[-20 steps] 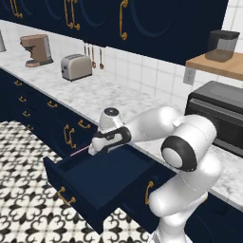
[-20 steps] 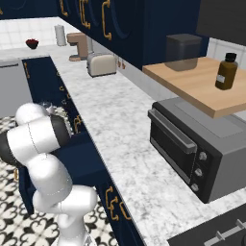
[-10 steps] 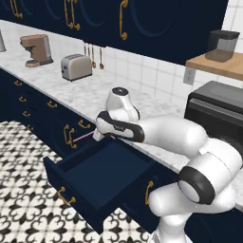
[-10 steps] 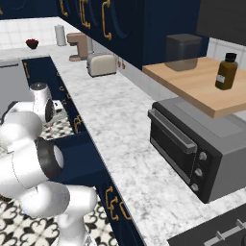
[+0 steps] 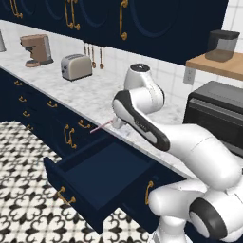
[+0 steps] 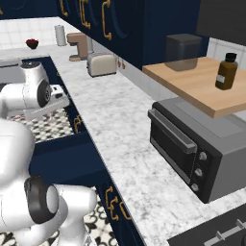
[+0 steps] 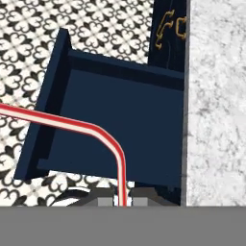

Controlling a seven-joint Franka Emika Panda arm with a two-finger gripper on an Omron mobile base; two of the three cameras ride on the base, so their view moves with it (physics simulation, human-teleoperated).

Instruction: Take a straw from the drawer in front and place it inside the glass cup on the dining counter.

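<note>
**Jaws pinched on the straw above the open drawer**

The jaws are closed tight on the straw, which rises between the two fingertips at the bottom centre of the hand view, bends, and runs off toward the left edge. In the left base view the straw shows as a thin pink line poking out left of the gripper, near the middle of the frame, just above the worktop's front edge.

Below it the drawer stands pulled out, its inside bare and dark, filling the lower centre of that view; in the hand view the drawer lies directly beneath the fingers.

The arm climbs from the lower right, folds at a high elbow in mid-frame, and reaches down and left, with the hand pointing downward over the drawer. In the right base view the arm sits at the left edge.

Further out, a toaster and a coffee machine stand upper left on the marble worktop, and a black oven at the right.
</note>
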